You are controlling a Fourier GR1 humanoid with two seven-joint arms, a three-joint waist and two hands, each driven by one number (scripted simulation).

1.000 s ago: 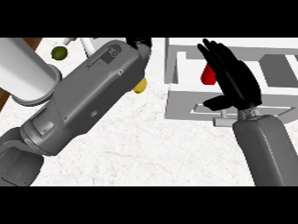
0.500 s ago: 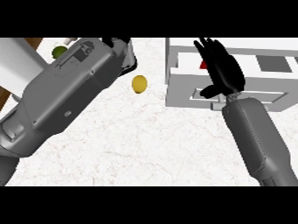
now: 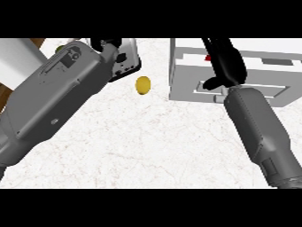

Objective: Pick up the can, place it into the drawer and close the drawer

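Head view: the white marbled counter (image 3: 146, 146) fills most of the frame. At its far right corner stands the white drawer (image 3: 186, 75), open, and the right hand (image 3: 226, 66) lies over its front part, black fingers straight and close together, pointing toward the far edge. A small red patch (image 3: 208, 57) shows inside the drawer just left of those fingers; whether that is the can cannot be told. The left hand (image 3: 109, 45) sits near the far left edge, mostly hidden by its own grey forearm, so its fingers cannot be judged. Just beside it is a grey-and-white object (image 3: 128, 60). A small yellow oval thing (image 3: 143, 85) lies on the counter between the left forearm and the drawer.
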